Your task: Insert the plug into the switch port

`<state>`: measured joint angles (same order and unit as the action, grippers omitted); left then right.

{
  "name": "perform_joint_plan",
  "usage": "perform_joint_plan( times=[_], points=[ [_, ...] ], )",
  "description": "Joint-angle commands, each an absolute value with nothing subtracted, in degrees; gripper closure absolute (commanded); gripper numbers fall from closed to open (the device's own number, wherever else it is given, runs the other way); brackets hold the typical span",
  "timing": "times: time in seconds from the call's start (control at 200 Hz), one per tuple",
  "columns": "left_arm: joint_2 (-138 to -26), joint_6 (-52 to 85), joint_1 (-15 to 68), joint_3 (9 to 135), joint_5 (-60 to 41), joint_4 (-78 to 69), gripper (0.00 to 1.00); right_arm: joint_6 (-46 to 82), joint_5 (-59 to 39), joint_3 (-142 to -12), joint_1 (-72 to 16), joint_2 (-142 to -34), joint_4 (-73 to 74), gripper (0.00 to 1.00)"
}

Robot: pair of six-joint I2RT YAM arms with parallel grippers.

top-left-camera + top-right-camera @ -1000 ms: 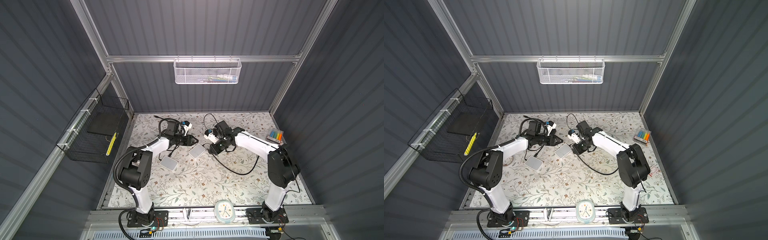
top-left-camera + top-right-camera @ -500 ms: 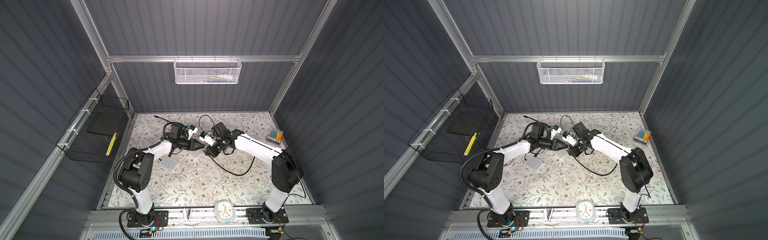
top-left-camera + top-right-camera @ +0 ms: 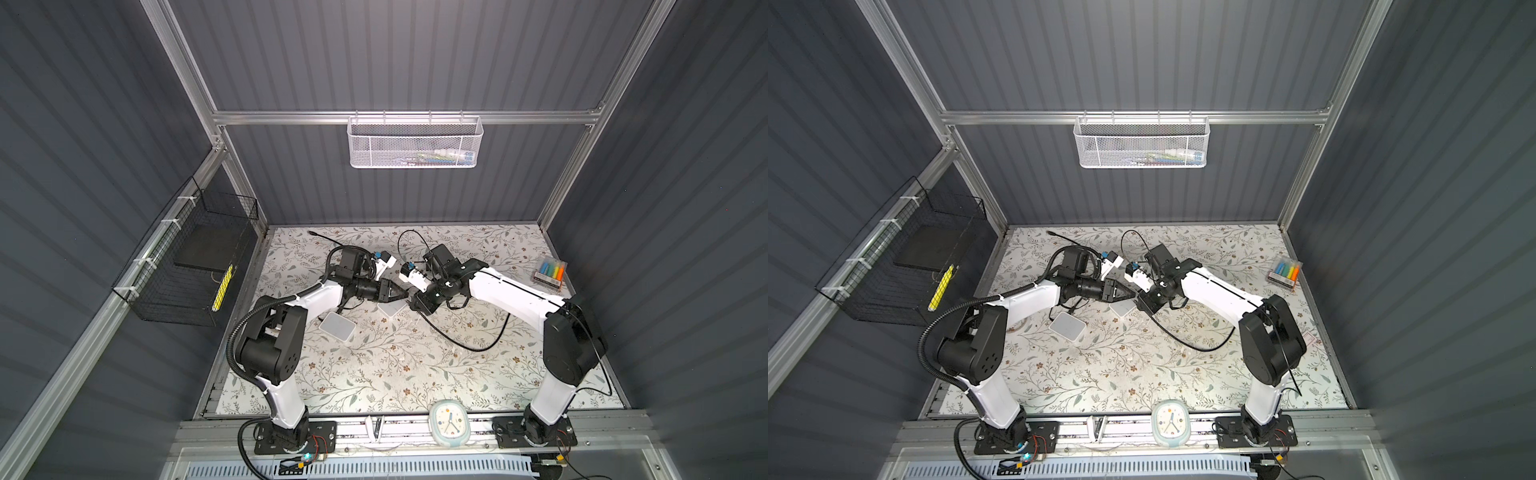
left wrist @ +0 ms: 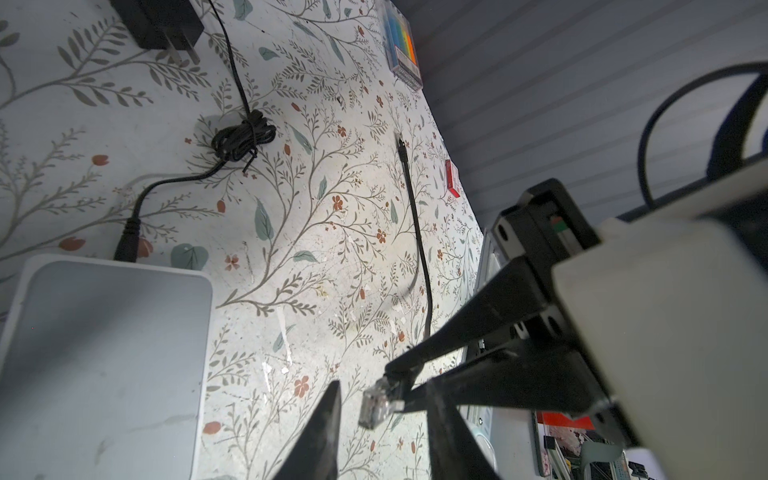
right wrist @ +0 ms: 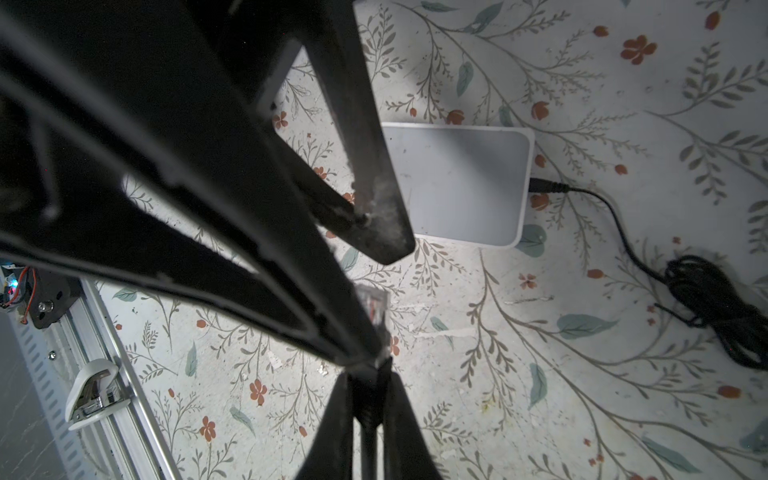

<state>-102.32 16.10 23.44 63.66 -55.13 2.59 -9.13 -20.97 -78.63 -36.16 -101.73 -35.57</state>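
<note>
Clear plastic network plug (image 4: 380, 400) on black cable, clamped from behind by right gripper (image 5: 370, 374). Left gripper (image 4: 383, 386) jaws apart, straddling plug. White flat switch box (image 4: 104, 365) nearby on floral mat (image 4: 291, 208).

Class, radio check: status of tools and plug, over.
Left tool open around plug. Right tool shut on cable behind plug. Plug not yet in switch.

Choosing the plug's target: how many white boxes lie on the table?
2. Left box lies in the open; middle box sits farther back and right of it, partly covered from above. Others may be hidden.
</note>
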Motion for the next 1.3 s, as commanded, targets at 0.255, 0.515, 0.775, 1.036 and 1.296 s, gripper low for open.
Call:
perform_joint_plan(
  times=[0.255, 0.515, 0.775, 1.036, 1.296],
  points=[
    [-103.16, 14.45, 23.55, 63.83, -57.39, 4.46, 0.69, -9.73, -20.48, -78.93, -36.45, -100.24, -35.58, 1.00],
    [-104.21, 13.71, 23.77, 63.72, -58.23, 5.18, 0.72, -9.78, -20.30, -79.28, -36.52, -100.01, -35.21, 1.00],
    [-103.95, 13.72, 23.80, 64.34, -58.70, 5.01, 0.80, -9.81, -20.47, -79.37, -36.63, -100.43, -35.38, 1.00],
    [-104.10, 13.80, 23.93, 64.29, -59.30, 4.79, 0.86, -9.89, -20.48, -79.37, -36.78, -100.22, -35.18, 1.00],
    [-104.66, 13.84, 24.08, 64.35, -59.97, 4.66, 0.83, -10.25, -20.74, -79.80, -36.97, -100.24, -35.08, 1.00]
  ],
)
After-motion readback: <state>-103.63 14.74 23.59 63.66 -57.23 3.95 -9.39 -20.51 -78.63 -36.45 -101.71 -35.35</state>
